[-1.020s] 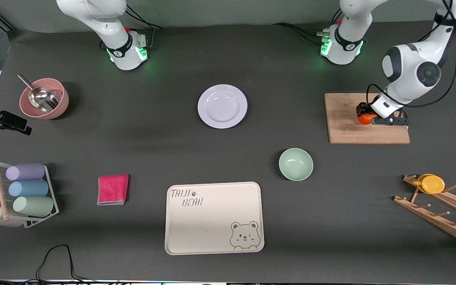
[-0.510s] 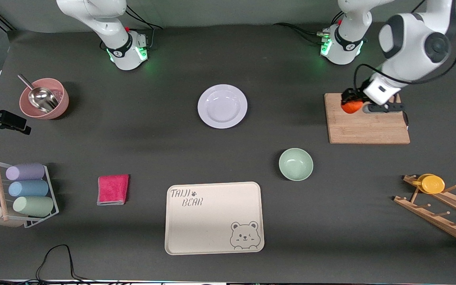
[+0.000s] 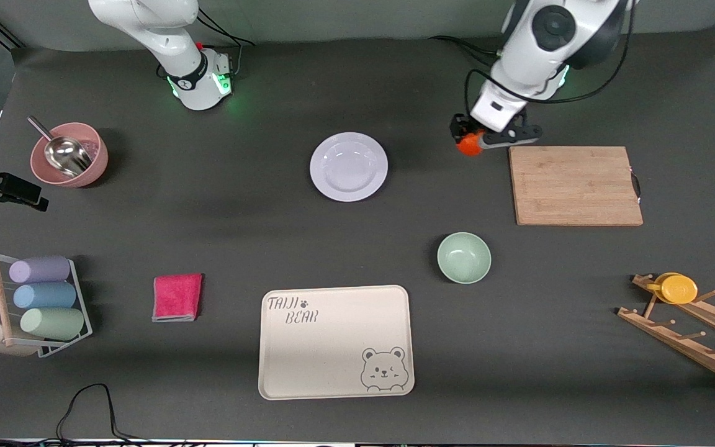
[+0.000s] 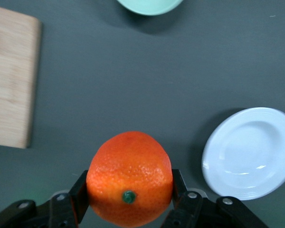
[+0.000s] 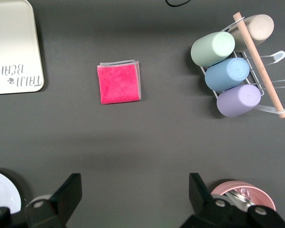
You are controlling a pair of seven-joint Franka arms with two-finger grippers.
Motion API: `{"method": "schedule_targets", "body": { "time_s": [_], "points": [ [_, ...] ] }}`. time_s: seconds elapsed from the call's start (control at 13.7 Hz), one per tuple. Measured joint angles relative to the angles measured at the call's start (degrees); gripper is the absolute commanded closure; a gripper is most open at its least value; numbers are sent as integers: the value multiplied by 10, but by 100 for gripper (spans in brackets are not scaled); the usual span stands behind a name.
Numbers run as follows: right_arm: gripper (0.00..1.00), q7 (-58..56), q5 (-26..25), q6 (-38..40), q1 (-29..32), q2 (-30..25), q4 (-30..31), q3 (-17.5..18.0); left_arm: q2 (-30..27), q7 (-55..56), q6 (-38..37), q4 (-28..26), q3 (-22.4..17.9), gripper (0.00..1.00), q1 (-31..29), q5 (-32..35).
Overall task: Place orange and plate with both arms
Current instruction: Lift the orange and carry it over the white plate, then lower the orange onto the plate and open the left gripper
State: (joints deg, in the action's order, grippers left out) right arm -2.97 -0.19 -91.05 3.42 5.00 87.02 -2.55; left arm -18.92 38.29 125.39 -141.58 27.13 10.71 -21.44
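My left gripper [image 3: 466, 141] is shut on the bright orange [image 3: 470, 145] and holds it in the air over the dark table, between the wooden board and the white plate [image 3: 349, 166]. In the left wrist view the orange [image 4: 129, 175] sits between the two black fingers [image 4: 79, 194] of the left gripper [image 4: 129, 192], with the plate [image 4: 251, 152] lying empty to one side. My right gripper [image 5: 134, 184] is open and empty, high above the table; its hand is at the left edge of the front view. The plate's edge [image 5: 2, 197] shows in the right wrist view.
A wooden cutting board [image 3: 575, 185] lies toward the left arm's end. A pale-green bowl [image 3: 463, 257] and a beige bear tray [image 3: 335, 341] lie nearer the front camera. A pink cloth [image 3: 177, 297], cup rack [image 3: 35, 304], pink bowl with scoop [image 3: 69, 154] and yellow cup [image 3: 677, 288] are around.
The left gripper lifted the orange off the cutting board and carried it toward the plate; it is now past the board's edge. The right arm has not visibly moved.
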Motion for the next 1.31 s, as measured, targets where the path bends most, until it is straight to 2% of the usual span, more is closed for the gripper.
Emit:
{"method": "schedule_targets", "body": {
  "time_s": [0.15, 0.29, 0.51, 0.66, 0.8, 0.95, 1.09, 1.31],
  "points": [
    [0, 0, 0, 0, 0, 0, 0, 0, 32, 82, 45, 17, 43, 84, 20, 0],
    [0, 0, 0, 0, 0, 0, 0, 0, 78, 169, 91, 32, 108, 84, 23, 14],
    [0, 0, 0, 0, 0, 0, 0, -1, 163, 326, 110, 83, 170, 84, 31, 119],
    [0, 0, 0, 0, 0, 0, 0, -2, 242, 432, 110, 143, 176, 84, 49, 223],
    [0, 0, 0, 0, 0, 0, 0, -3, 342, 537, 102, 212, 174, 84, 68, 345],
    [0, 0, 0, 0, 0, 0, 0, -4, 447, 606, 78, 278, 167, 83, 88, 438],
    [0, 0, 0, 0, 0, 0, 0, -4, 524, 624, 71, 321, 157, 76, 109, 474],
    [0, 0, 0, 0, 0, 0, 0, -4, 568, 627, 71, 362, 121, 74, 154, 483]
  ]
}}
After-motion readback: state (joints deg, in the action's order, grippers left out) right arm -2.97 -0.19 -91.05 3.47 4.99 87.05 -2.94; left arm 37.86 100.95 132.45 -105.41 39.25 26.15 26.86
